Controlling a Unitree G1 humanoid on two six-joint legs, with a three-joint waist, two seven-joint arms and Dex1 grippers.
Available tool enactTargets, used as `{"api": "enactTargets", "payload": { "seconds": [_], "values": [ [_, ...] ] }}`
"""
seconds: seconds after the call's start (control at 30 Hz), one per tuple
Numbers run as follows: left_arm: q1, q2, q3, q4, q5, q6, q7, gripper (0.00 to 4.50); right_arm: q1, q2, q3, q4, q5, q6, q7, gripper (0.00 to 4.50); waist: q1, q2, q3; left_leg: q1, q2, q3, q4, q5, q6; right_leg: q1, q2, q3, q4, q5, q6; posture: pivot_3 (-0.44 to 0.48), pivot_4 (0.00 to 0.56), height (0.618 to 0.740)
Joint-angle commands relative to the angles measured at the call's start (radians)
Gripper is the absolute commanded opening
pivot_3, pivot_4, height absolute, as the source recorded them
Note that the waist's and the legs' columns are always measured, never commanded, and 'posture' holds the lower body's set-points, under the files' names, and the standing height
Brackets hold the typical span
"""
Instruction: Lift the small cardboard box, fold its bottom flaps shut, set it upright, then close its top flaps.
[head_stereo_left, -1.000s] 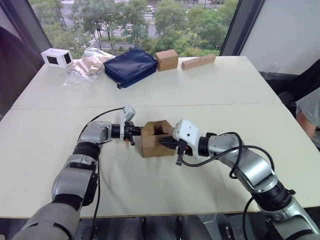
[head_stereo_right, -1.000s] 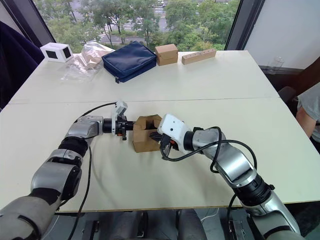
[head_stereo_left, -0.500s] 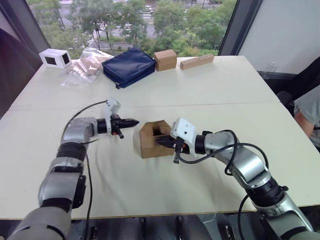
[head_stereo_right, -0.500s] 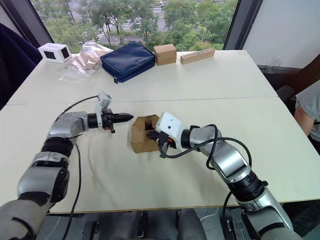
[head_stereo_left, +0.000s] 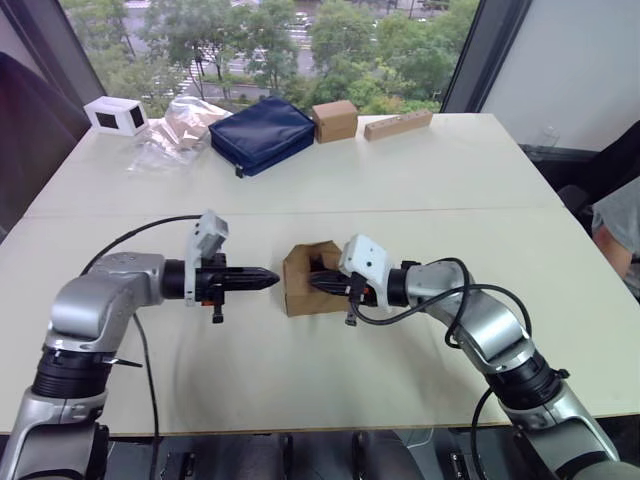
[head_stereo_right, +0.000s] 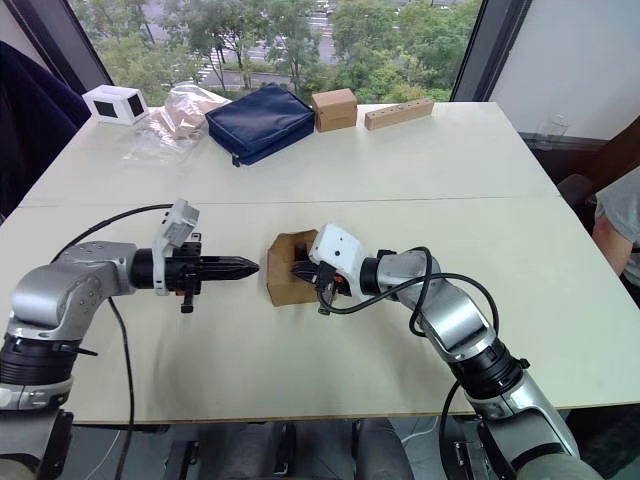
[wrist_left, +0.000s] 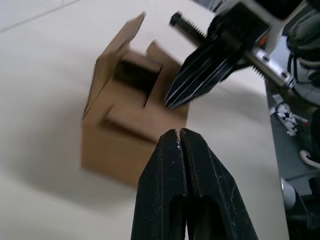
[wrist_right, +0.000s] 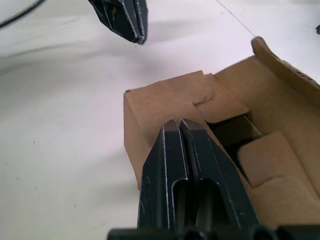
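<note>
Far table edge: white box (head_stereo_left: 113, 115), plastic bag (head_stereo_left: 170, 135), navy pouch (head_stereo_left: 262, 133), perhaps wooden bar (head_stereo_left: 398, 124).

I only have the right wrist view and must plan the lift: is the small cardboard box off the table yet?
Observer: No, the small cardboard box sits flat on the table, with the right tool at its top.
Operator: How close is the other tool?
Observer: The left tool is shut and points at the box's left side, with a gap between them.
Operator: Anything else on the table?
Observer: A navy pouch and a second cardboard box lie far off, by the window edge.
</note>
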Motion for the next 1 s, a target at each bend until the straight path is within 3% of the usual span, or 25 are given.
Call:
{"api": "enactTargets", "payload": {
  "seconds": [0.03, 0.33, 0.6, 0.8, 0.93, 1.0],
  "values": [
    [0.006, -0.013, -0.021, -0.034, -0.014, -0.01, 0.036, 0.04, -0.021, 0.002, -0.011, -0.021, -0.005, -0.005, 0.006, 0.0, -0.003, 0.0, 0.0, 0.0, 0.0, 0.0, 0.0, 0.0, 0.0, 0.0, 0.0, 0.0, 0.0, 0.0, 0.0, 0.0, 0.15, 0.74],
    [0.015, -0.021, -0.095, 0.034, 0.023, -0.088, 0.036, 0.04, -0.045, 0.011, -0.073, -0.091, 0.058, -0.02, 0.031, 0.0, 0.0, 0.0, 0.0, 0.0, 0.001, 0.001, 0.0, 0.0, 0.0, -0.001, 0.0, 0.0, 0.0, 0.0, 0.0, 0.0, 0.15, 0.74],
    [-0.009, -0.051, -0.088, 0.086, 0.007, -0.098, 0.063, 0.04, -0.177, 0.024, -0.163, -0.076, 0.134, -0.002, 0.036, 0.0, 0.001, 0.0, 0.0, 0.0, 0.001, 0.0, 0.0, 0.0, 0.0, 0.0, 0.0, 0.0, 0.0, 0.0, 0.0, 0.0, 0.15, 0.74],
    [0.001, -0.059, -0.086, 0.068, -0.005, -0.09, 0.079, 0.04, -0.265, 0.03, -0.035, 0.132, -0.08, -0.068, -0.049, 0.0, -0.002, 0.0, 0.0, 0.0, 0.001, 0.001, 0.0, 0.0, 0.0, -0.001, 0.0, 0.0, 0.0, 0.0, 0.0, 0.0, 0.15, 0.74],
    [0.004, -0.057, -0.082, 0.055, -0.015, -0.082, 0.093, 0.04, -0.249, -0.017, 0.076, 0.221, -0.238, -0.211, -0.034, 0.0, -0.001, 0.0, 0.0, 0.0, 0.0, 0.001, -0.001, 0.0, 0.0, -0.001, 0.0, 0.0, 0.0, 0.0, 0.0, 0.0, 0.15, 0.74],
    [0.007, -0.047, -0.086, 0.053, -0.009, -0.086, 0.093, 0.04, -0.227, -0.014, 0.067, 0.212, -0.222, -0.213, -0.017, 0.0, 0.0, 0.0, 0.0, 0.0, 0.0, 0.001, -0.001, 0.0, 0.0, -0.001, 0.0, 0.0, 0.0, 0.0, 0.0, 0.0, 0.15, 0.74]
  ]
}}
